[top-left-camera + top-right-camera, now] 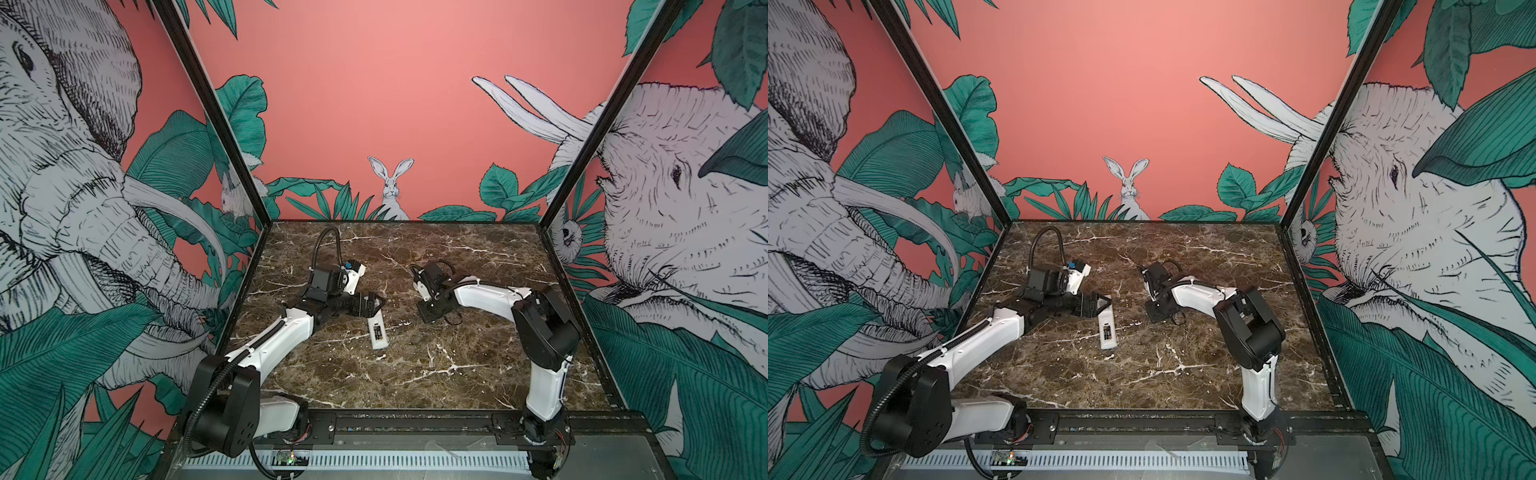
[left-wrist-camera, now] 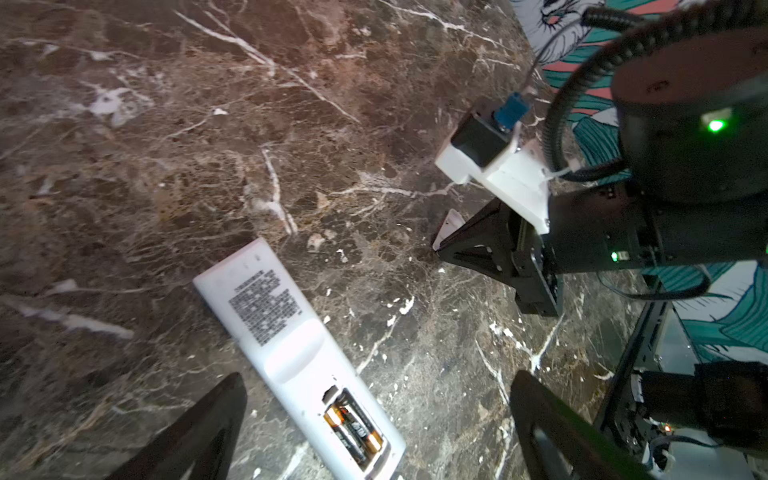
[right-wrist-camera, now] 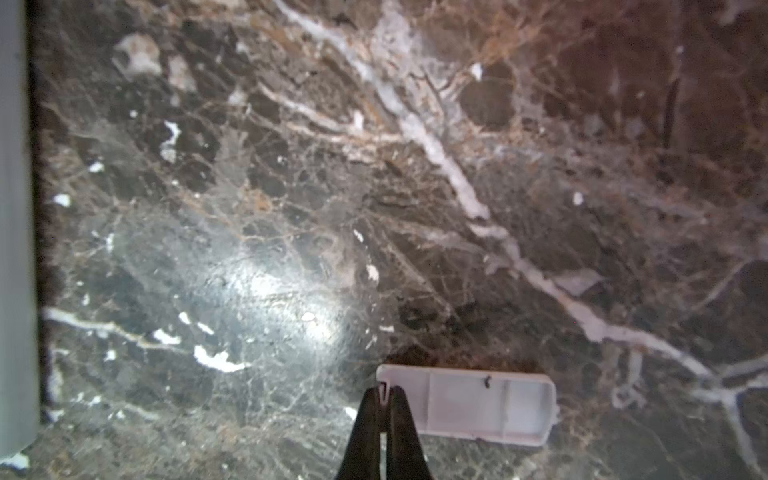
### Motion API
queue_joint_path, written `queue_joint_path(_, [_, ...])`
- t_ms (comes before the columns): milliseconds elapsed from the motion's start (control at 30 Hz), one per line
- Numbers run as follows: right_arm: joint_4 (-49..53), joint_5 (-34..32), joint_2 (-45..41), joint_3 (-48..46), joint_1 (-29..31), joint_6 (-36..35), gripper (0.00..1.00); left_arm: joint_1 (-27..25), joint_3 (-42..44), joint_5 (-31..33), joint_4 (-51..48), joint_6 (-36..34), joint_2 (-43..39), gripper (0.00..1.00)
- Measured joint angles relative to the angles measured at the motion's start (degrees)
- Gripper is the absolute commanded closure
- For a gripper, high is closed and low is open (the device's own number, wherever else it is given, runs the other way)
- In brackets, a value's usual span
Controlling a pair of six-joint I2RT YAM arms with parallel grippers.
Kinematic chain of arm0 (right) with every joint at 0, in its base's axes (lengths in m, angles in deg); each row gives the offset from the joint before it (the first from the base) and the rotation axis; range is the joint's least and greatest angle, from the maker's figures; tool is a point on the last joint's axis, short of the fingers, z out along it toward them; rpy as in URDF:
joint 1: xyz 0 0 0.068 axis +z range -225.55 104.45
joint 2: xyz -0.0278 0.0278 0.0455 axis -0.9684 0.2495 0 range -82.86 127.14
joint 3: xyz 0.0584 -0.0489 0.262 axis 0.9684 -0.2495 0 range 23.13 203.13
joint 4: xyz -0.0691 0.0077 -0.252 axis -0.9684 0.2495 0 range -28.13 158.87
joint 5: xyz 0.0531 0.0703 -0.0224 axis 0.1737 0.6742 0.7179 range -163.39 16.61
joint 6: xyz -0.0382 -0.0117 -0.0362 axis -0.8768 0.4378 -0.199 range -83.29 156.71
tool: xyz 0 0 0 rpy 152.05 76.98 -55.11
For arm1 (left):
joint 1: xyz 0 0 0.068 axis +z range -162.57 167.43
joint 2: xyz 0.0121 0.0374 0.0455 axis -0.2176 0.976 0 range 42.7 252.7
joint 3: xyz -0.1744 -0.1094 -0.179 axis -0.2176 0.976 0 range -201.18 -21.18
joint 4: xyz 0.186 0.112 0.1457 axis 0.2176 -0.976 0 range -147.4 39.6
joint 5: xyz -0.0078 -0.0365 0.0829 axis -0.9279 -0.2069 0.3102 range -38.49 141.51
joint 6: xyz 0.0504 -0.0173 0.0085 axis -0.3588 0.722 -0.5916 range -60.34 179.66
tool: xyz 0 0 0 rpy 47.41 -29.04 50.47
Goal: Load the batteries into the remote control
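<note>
Near edge: black rail (image 1: 415, 424) w/ both arm bases on it. Past it, the marble-look tabletop (image 1: 415, 374).

The remote control (image 1: 378, 338) lies flat approx mid-tabletop, slightly left of centre. It is back side up, long axis running near-to-far. The compartment at its near end is uncovered, and both batteries (image 2: 353, 432) sit in it side by side, dark w/ copper-coloured ends.

The left pincer (image 2: 378, 378) hangs over the remote control, spread wide. In the left wrist view its fingers (image 2: 199, 428) flank the compartment end, one each side, apart from the casing.

The right pincer (image 3: 383, 394) is to the right of the remote control, w/ bare tabletop btwn them. Its tips are pressed together on a small tab at one end of the white battery cover (image 3: 469, 409), whose ribbed inner side faces the wrist cam. The left wrist view shows the cover as a white sliver at that pincer's tip, low by the tabletop. Resting or lifted: can't tell.

Far: back wall w/ a rabbit drawing (image 1: 390, 183) & green leaves.

Hidden: in both top views the left pincer covers the remote control's far part, and the battery cover can't be made out there. The button face is down, unseen. Label print & battery markings are too blurred to read.
</note>
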Motion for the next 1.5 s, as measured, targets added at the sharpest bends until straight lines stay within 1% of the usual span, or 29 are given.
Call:
queue_joint_path(67, [0.5,2.3,-2.1,-0.2,-0.4,0.5,0.99,-2.8,0.5,0.3,0.9,-0.9,-0.7,0.01])
queue_joint_path(133, [0.8,6.2,-5.7,-0.8,-1.1,1.5,0.98,-5.7,1.7,0.4,2.8,-2.1,-1.6,0.01])
queue_joint_path(233, [1.4,14.7,-12.8,-2.1,-3.9,3.5,0.97,-9.2,4.3,-0.3,6.7,-4.5,-3.8,0.01])
queue_joint_path(400, [2.8,32.1,-21.6,-5.4,-9.0,7.2,0.97,-12.1,9.5,-2.1,16.1,-9.1,-9.9,0.01])
queue_joint_path(533, [2.7,43.7,-26.4,-10.4,-9.3,12.6,0.97,-14.9,9.6,-4.0,22.3,-11.8,-11.4,0.01])
queue_joint_path(633, [1.8,49.9,-30.1,-13.9,-9.2,17.5,0.98,-18.0,9.0,-5.0,23.7,-13.3,-10.1,0.01])
queue_joint_path(700, [-0.6,52.9,-32.3,-16.0,-9.2,21.4,0.98,-20.1,8.2,-6.4,23.8,-13.9,-8.8,0.01])
queue_joint_path(800, [-7.1,56.4,-35.2,-19.4,-9.2,28.6,0.98,-21.8,7.4,-9.0,24.4,-14.0,-7.5,0.02])
queue_joint_path(900, [-16.1,58.9,-36.8,-22.9,-9.2,36.9,0.98,-22.7,6.9,-10.5,25.0,-14.1,-7.5,0.07])
queue_joint_path(1067, [-31.3,60.8,-37.0,-27.2,-9.2,50.3,0.98,-23.6,3.4,-12.9,25.5,-14.3,-5.6,0.20])
queue_joint_path(1133, [-35.9,61.3,-37.0,-27.8,-9.2,54.2,0.98,-23.9,2.1,-13.8,26.1,-14.2,-4.1,0.23])
queue_joint_path(1333, [-45.5,62.2,-37.0,-27.9,-9.2,62.5,0.98,-24.4,0.9,-15.4,26.2,-14.1,-1.6,0.27])
queue_joint_path(1433, [-48.1,63.0,-37.0,-27.9,-9.2,65.0,0.98,-24.4,0.9,-15.4,26.2,-14.4,-1.5,0.33])
queue_joint_path(1500, [-49.0,63.5,-37.0,-27.9,-9.2,66.0,0.98,-24.4,0.9,-15.4,26.2,-14.4,-1.5,0.41])
